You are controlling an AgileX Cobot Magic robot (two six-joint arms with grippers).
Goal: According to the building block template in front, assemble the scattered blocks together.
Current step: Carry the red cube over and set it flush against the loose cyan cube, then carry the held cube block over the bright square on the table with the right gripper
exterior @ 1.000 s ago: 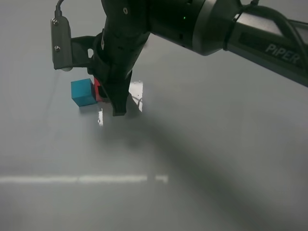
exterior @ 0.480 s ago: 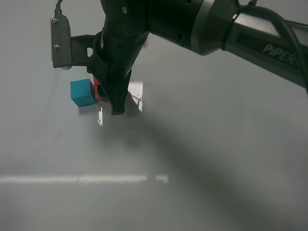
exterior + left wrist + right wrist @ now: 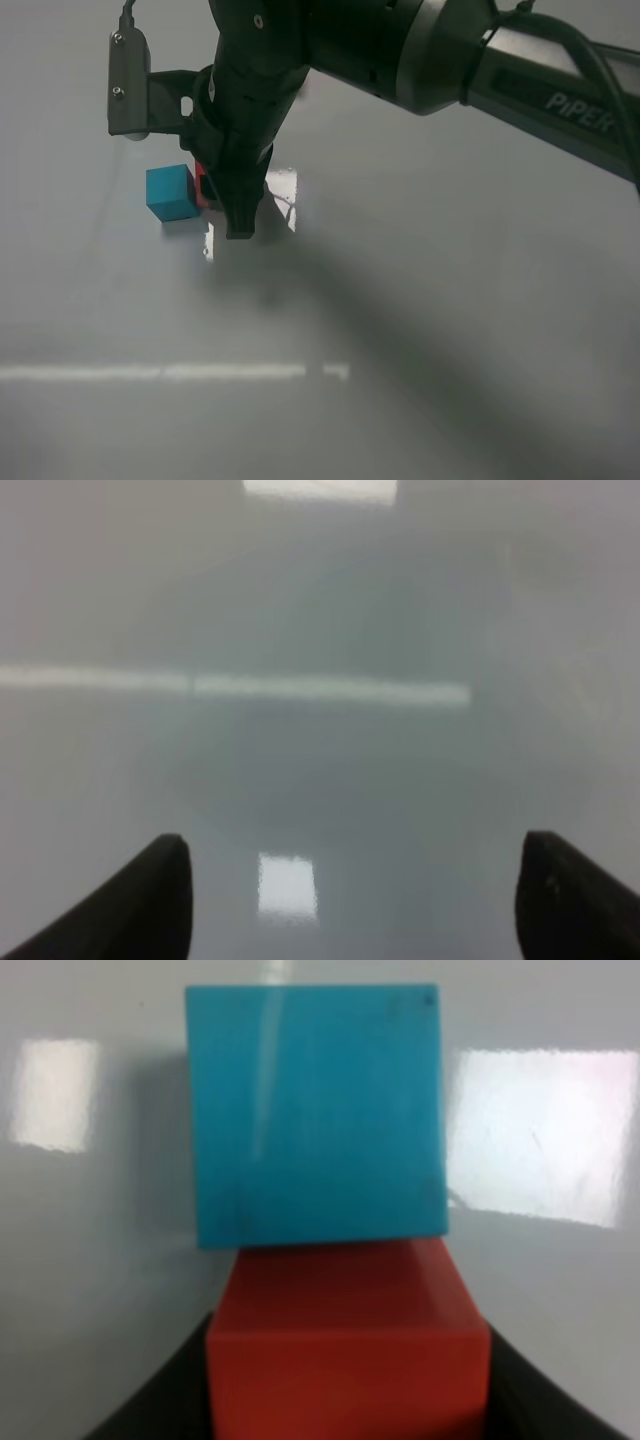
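A teal cube [image 3: 168, 191] stands on the grey table at the left. A red cube [image 3: 201, 186] touches its right side and is mostly hidden by my right gripper [image 3: 226, 207], which has reached across from the right. In the right wrist view the red cube [image 3: 347, 1340] sits between the dark fingers of that gripper [image 3: 348, 1405], pressed against the teal cube [image 3: 315, 1110] and set slightly off its edges. My left gripper [image 3: 350, 905] is open and empty over bare table. The teal-red template bar is out of view.
The right arm [image 3: 480, 70] spans from the upper right to the cubes, with its grey wrist camera housing [image 3: 128, 85] above the teal cube. Bright light reflections [image 3: 170, 372] lie on the glossy grey table [image 3: 450, 300].
My right gripper with the red cube has stayed in place, and the teal cube has not visibly moved.
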